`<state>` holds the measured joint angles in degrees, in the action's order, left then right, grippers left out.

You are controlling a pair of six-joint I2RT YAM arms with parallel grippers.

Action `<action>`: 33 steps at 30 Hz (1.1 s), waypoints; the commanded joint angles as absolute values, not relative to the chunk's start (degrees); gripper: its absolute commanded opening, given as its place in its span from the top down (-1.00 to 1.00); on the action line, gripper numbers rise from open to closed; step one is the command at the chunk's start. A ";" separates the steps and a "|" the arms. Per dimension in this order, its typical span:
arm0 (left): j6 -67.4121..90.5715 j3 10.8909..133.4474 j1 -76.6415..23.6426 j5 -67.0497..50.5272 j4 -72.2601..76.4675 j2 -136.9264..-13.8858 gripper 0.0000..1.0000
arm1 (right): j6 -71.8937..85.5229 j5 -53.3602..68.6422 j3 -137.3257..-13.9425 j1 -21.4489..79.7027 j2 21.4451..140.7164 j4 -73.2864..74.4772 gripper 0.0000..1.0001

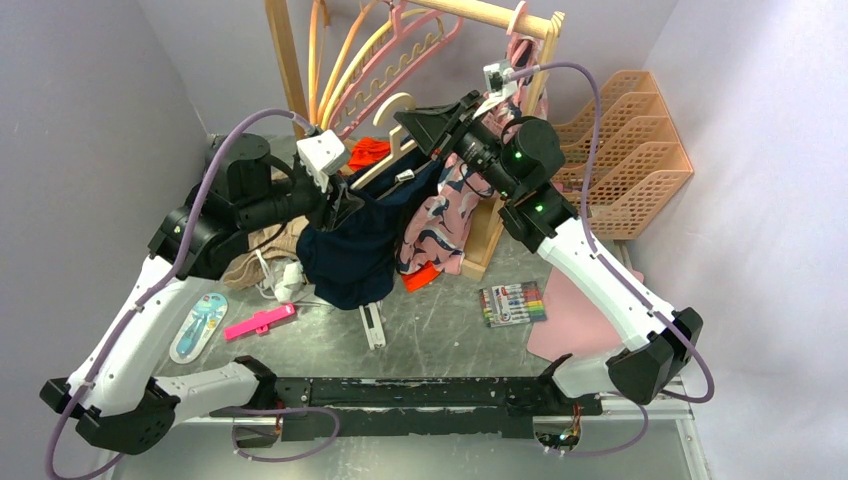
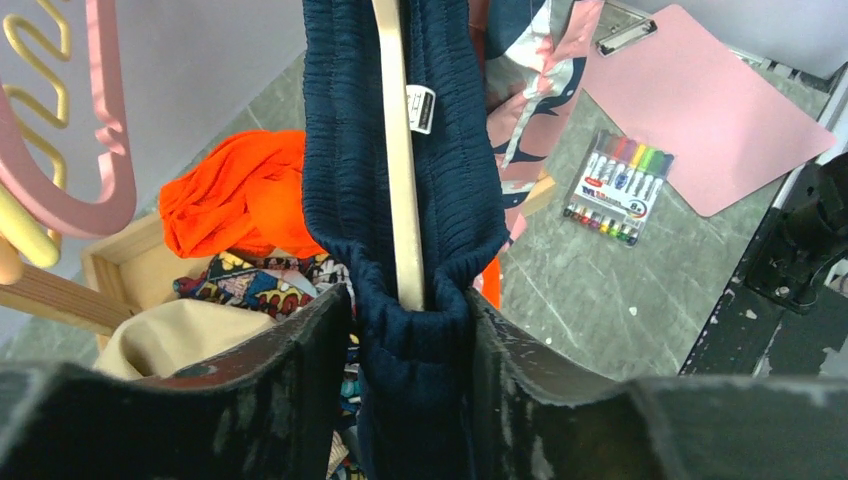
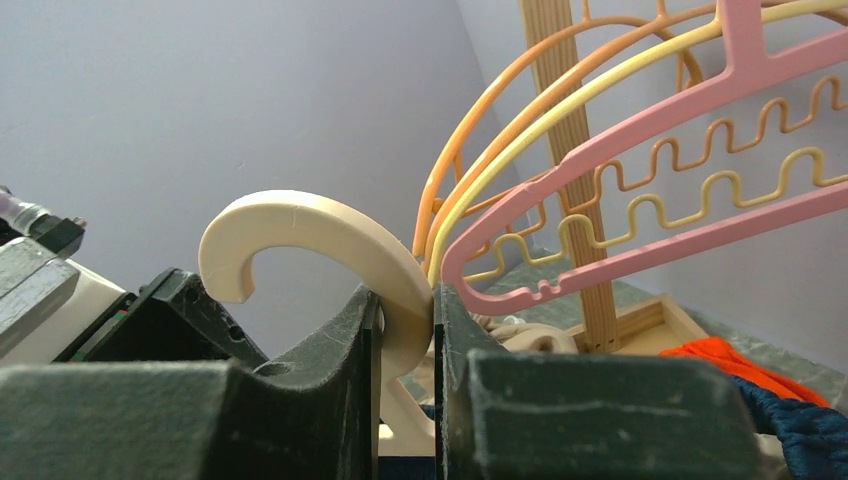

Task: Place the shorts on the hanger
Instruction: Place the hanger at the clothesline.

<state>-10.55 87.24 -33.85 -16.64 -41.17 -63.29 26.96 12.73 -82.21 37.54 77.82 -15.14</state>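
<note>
the right gripper [image 3: 405, 315] has its fingers closed tight on the neck of the hanger [image 3: 330, 228], just below the thick cream hook, and holds it up in the air above the far middle of the table [image 1: 440, 330], in front of the wooden rack [image 1: 285, 60]. from there the hanger tilts down toward the left arm. the shorts [image 1: 350, 250] hang off that low end as a dark bundle over the table's middle, clear of its surface. in the left wrist view the hanger's pale arm runs along inside the gathered elastic waistband, navy fabric on both sides of it, a small white label beside it, and its tip sits down in the fold. the left gripper [image 2: 410, 320] clamps that bunched fold, one finger [image 2: 290, 370] pressed on each side of the cloth. pink shorts [image 1: 440, 225] hang just right of the navy ones. an orange cloth [image 2: 240, 195] lies in the rack's base by the far edge. a marker pack [image 1: 512, 303] and a pink clipboard [image 2: 700, 110] lie toward the right edge.
</note>
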 commanded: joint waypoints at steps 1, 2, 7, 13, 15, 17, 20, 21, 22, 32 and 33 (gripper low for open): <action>-10.60 88.34 -33.60 -16.70 -40.25 -63.77 -0.03 | 28.85 14.61 -82.53 37.14 74.90 -20.42 1.00; -10.55 88.07 -33.65 -16.81 -40.20 -63.87 -0.06 | 28.83 14.59 -82.53 37.10 74.80 -20.39 1.00; -10.57 86.77 -33.64 -17.19 -39.90 -64.51 0.08 | 29.05 14.66 -81.90 37.15 74.37 -20.52 1.00; -10.82 85.03 -33.60 -17.11 -38.13 -63.87 0.85 | 29.36 14.50 -81.39 36.96 73.89 -21.05 1.00; -10.66 84.55 -33.66 -17.06 -37.00 -63.37 0.86 | 29.29 14.72 -81.47 36.89 73.92 -20.88 1.00; -9.82 84.02 -33.65 -16.42 -35.29 -62.56 0.86 | 29.30 14.36 -81.52 36.89 73.77 -20.31 1.00; -8.17 83.32 -33.59 -14.75 -32.59 -61.36 0.86 | 28.74 14.09 -81.15 36.88 73.20 -19.66 0.79; -7.79 83.18 -33.61 -14.06 -31.81 -61.17 0.86 | 28.67 14.02 -81.02 36.86 72.98 -19.46 0.66; -7.46 83.08 -33.59 -13.26 -31.06 -61.11 0.86 | 28.53 13.97 -80.85 36.87 72.77 -19.43 0.59; -5.44 85.49 -33.59 -10.53 -28.70 -61.96 0.86 | 26.45 12.17 -82.62 36.88 72.05 -15.17 -0.10; -5.26 85.74 -33.65 -10.26 -28.61 -62.15 0.86 | 26.17 11.89 -82.88 36.90 71.95 -14.63 -0.17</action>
